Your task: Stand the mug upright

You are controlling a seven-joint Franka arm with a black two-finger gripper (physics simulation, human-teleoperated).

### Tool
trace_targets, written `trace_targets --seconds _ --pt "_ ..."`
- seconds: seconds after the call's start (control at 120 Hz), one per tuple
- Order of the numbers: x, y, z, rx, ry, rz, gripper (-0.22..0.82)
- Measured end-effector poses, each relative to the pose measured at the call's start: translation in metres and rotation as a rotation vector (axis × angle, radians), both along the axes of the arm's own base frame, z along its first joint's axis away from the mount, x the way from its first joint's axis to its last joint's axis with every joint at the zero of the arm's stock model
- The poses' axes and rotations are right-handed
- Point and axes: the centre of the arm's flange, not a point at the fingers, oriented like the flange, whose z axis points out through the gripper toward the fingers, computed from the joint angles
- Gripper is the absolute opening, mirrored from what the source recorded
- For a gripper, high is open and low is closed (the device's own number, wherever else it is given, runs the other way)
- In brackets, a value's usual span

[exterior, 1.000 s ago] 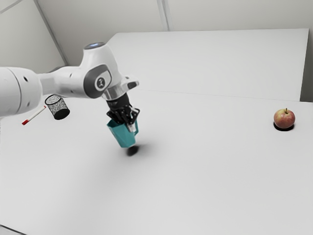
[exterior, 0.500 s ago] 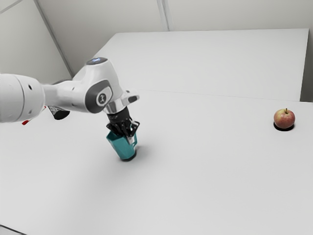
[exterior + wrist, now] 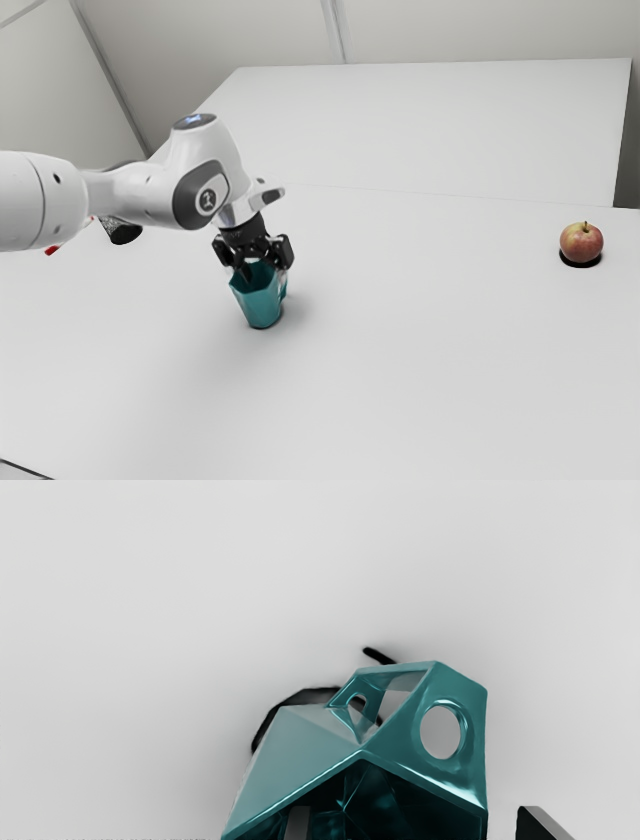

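Note:
The black gripper (image 3: pixel 262 266) is at the mug's mouth in the exterior view, its two fingers spread wide. Below it the teal faceted mug (image 3: pixel 261 304) has its base at the tabletop and its mouth up; whether it leans slightly I cannot tell. In the wrist view the gripper (image 3: pixel 418 825) stands open, one fingertip (image 3: pixel 298 824) over the dark inside of the mug (image 3: pixel 305 745) and the other beyond its outer wall, with a gap. The handle, pierced by a round hole, points away from the gripper.
An apple (image 3: pixel 581 242) rests toward the exterior view's right on the white table (image 3: pixel 430 350). Behind the arm at the exterior view's left are a dark mesh cup (image 3: pixel 122 231), lying tilted, and the red end of a marker (image 3: pixel 53 250), both partly hidden.
The mug came down to the table from the air and has tipped to a more upright pose. My gripper came down with it, and its fingers have since spread open.

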Motion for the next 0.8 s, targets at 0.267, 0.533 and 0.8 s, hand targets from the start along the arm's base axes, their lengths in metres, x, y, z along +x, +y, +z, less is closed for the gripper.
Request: trace_targets --seconds 0.267,0.533,0.8 --pt "-0.006 -0.026 0.057 -0.002 -0.1 -0.046 0.55" --pt "0.004 -0.049 0.13 0.078 -0.166 -0.155 0.59" --pt "0.0 -0.065 0.191 0.114 -0.163 -0.204 0.6"
